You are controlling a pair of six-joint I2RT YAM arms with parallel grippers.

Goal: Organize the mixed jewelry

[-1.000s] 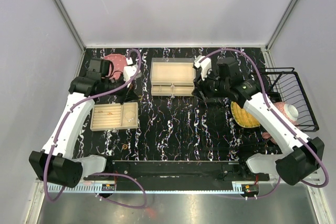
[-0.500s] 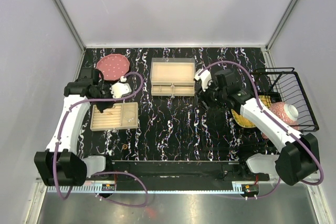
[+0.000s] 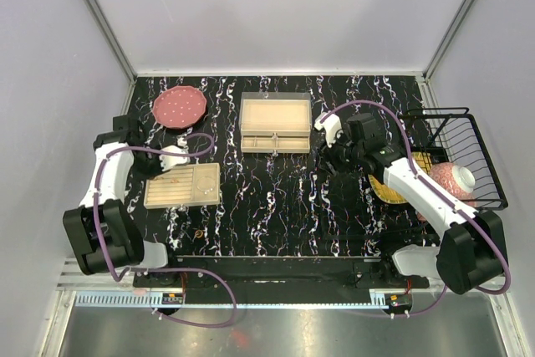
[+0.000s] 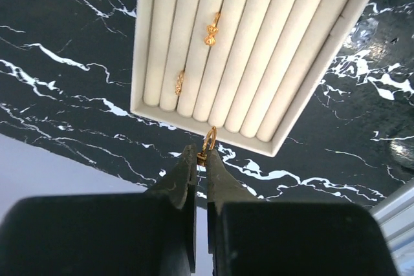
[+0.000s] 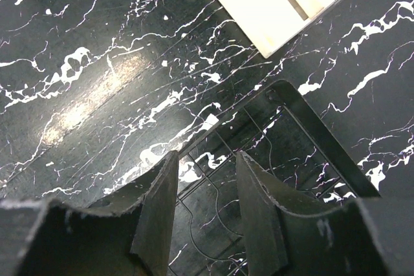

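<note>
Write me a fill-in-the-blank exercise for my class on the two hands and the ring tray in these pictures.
1. The left hand is shut on a small ____ ring.
2. In the left wrist view, ____ gold pieces sit in the grooves of the beige tray.
3. The right hand has its jaws ____, holding nothing.
Missing words: gold; two; open.

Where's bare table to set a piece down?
Free: black marble tabletop between the beige slotted ring tray and the yellow round mat, nearer than the beige compartment box. Crowded: right side, around the black wire basket.
</note>
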